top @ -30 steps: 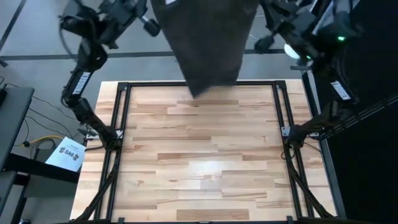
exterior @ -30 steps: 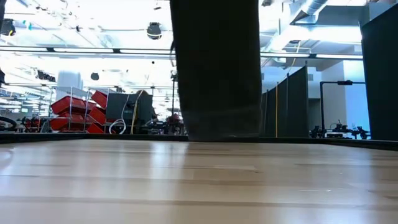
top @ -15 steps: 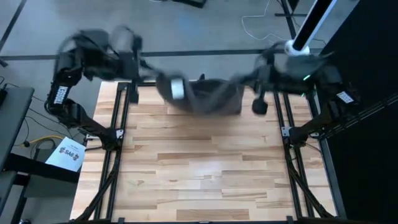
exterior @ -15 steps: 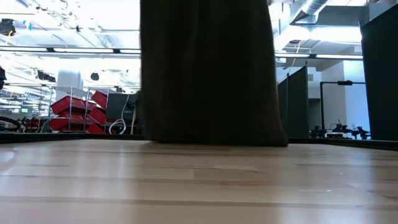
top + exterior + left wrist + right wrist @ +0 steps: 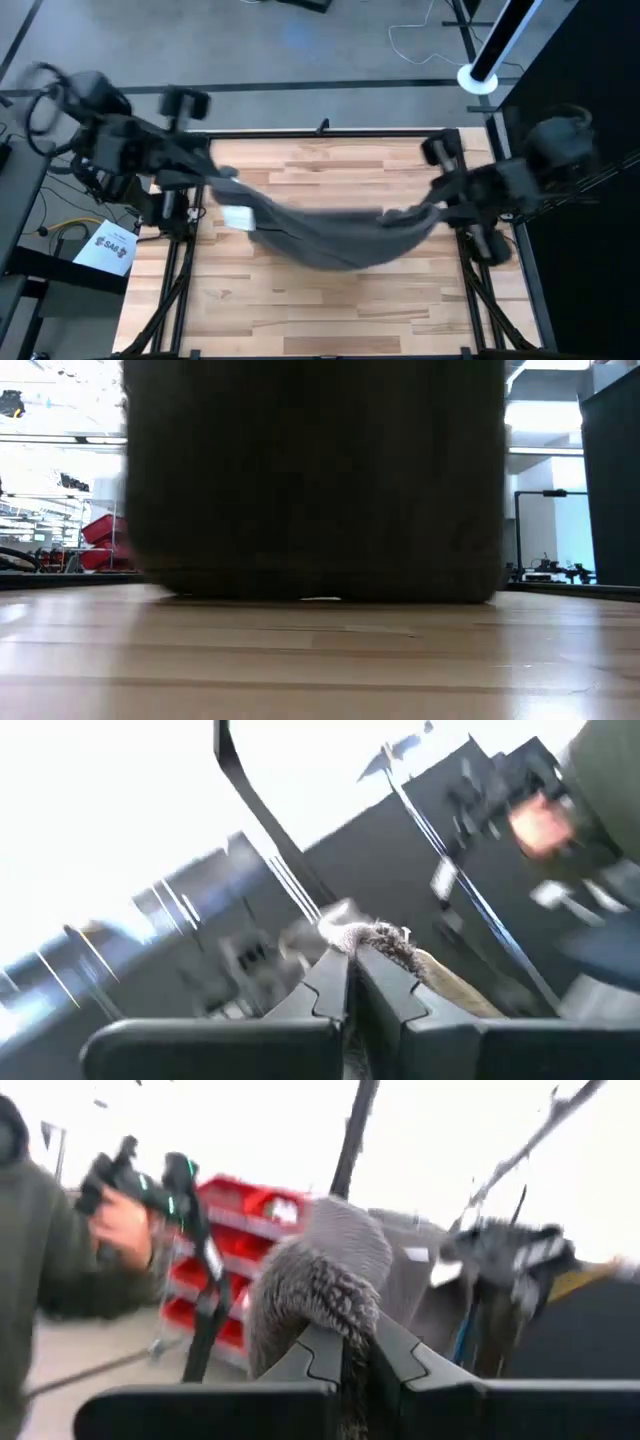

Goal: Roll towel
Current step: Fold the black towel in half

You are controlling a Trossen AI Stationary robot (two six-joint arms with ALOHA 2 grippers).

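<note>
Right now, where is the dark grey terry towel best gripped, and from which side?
At its two upper corners, from the outer sides: the dark grey terry towel hangs stretched between the left pincer and the right pincer, sagging mid-span.

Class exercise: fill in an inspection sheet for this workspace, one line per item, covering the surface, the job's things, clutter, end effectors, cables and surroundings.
Surface: pale wooden plank table in a black frame.
Job's things: dark charcoal-grey terry towel stretched between both arms, sagging mid-table; white label near its left end.
Clutter: nothing seen on the table.
End effectors: left end effector shut on a towel corner; right end effector shut on the other.
Cables: yellow and black cables on the floor, left.
Surroundings: white paper sheet; red bins; person's hand.
</note>
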